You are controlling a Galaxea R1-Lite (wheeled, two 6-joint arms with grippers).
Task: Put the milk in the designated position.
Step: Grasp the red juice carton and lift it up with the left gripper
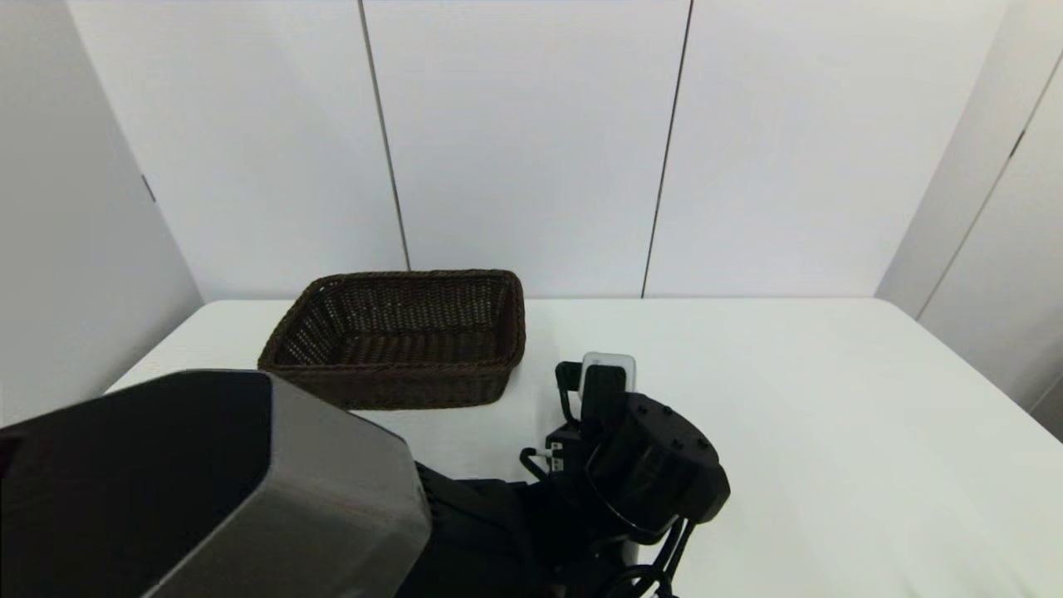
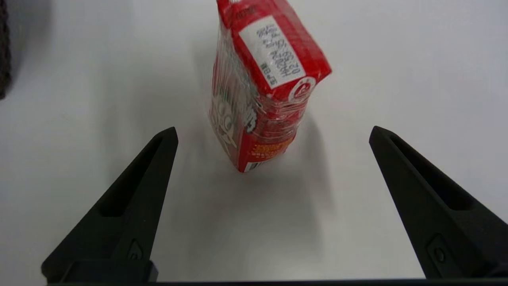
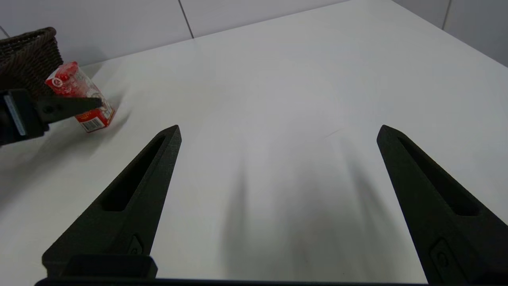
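White table (image 1: pixel 830 415), pale wall panels behind. Wicker basket (image 1: pixel 399 340) sits at about 10 o'clock from table centre. Milk (image 2: pixel 262 91) stands on bare tabletop, upright, just to the 3 o'clock side of the basket, not touched by anything. Left gripper (image 2: pixel 272 133) hovers at the carton, fingers spread wide, carton ahead of the gap. Right gripper (image 3: pixel 278 131) also spread wide over bare table, well apart at the carton's 3 o'clock side, holding nothing.

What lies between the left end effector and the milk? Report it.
Only bare white tabletop. In the left wrist view, the open left end effector sits short of the milk, untouched.
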